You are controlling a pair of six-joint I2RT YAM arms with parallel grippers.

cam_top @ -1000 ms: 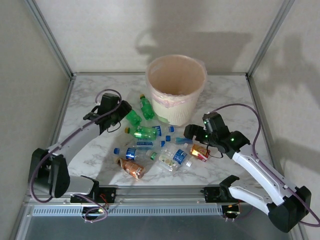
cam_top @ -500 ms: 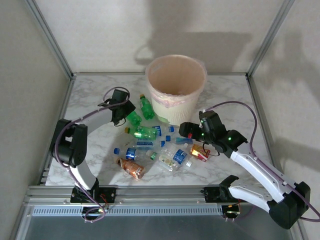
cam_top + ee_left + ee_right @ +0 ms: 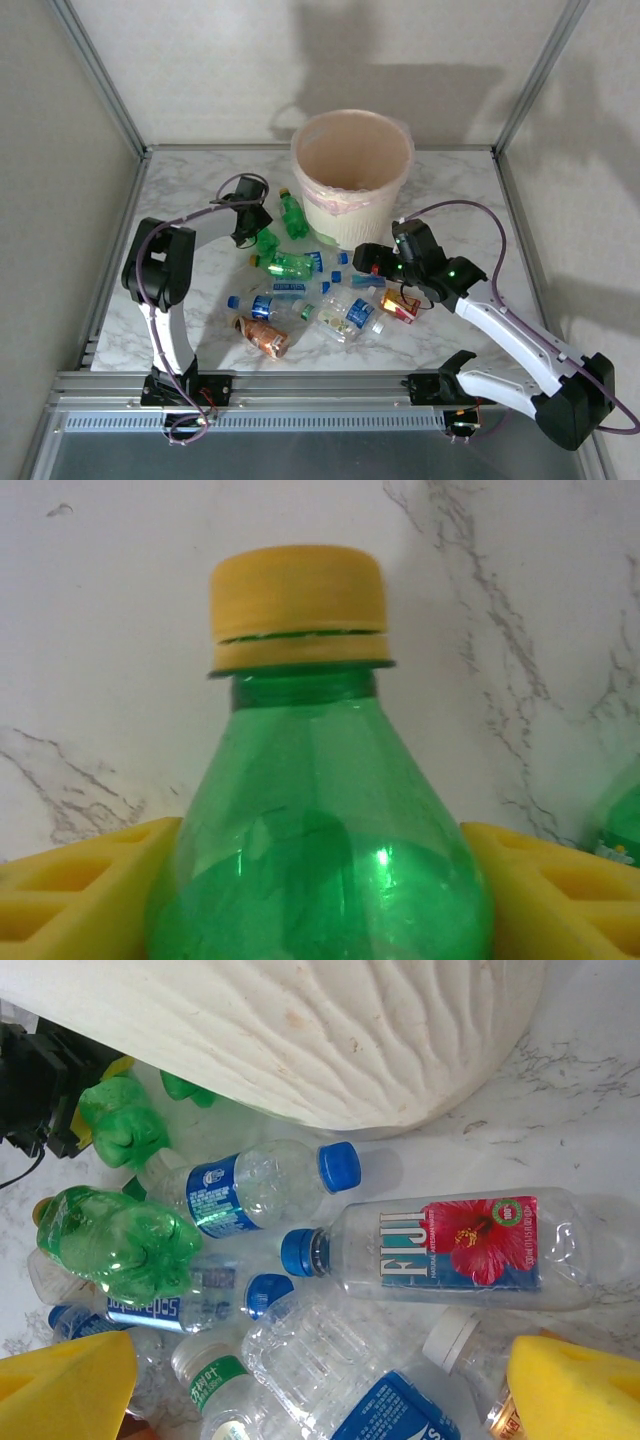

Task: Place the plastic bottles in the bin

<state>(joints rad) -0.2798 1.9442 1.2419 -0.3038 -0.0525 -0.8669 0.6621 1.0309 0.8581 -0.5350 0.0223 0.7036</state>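
As left hand [image 3: 320, 885] pinches, green bottle [image 3: 320, 780] sits between.

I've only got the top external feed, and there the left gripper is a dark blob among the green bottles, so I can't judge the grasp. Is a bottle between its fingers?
Observer: Yes. On the left wrist camera a green bottle with a yellow cap sits between the left gripper's yellow fingers, one at each side of its shoulder.
Operator: Clamped?
Observer: The fingers sit close against its sides, but I cannot tell whether they are squeezing it.
Operator: And the right gripper?
Observer: The right gripper is open, jaws wide. On its wrist camera a clear FIJI bottle with a red flower label lies just ahead of it, near the bin.
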